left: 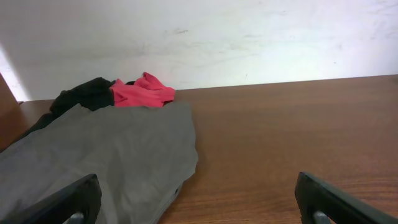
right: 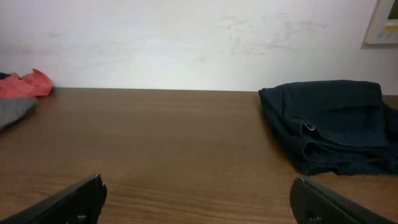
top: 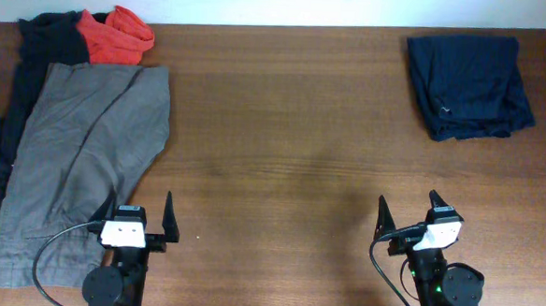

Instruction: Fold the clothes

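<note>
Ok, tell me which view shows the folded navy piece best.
Overhead: the navy piece lies whole, its full outline visible. The right wrist view shows it low, side-on. The left wrist view misses it.

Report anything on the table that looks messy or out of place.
The grey garment sprawls unfolded over a black piece on the left, with a red-orange piece bunched beside them. The navy garment sits folded far right.

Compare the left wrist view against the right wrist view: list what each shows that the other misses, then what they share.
Left wrist only: the black piece and the broad spread of the grey piece. Right wrist only: the folded navy piece and a framed edge on the wall. Both: the red-orange piece, the wooden table, the white wall; the right wrist catches just a corner of the grey.
</note>
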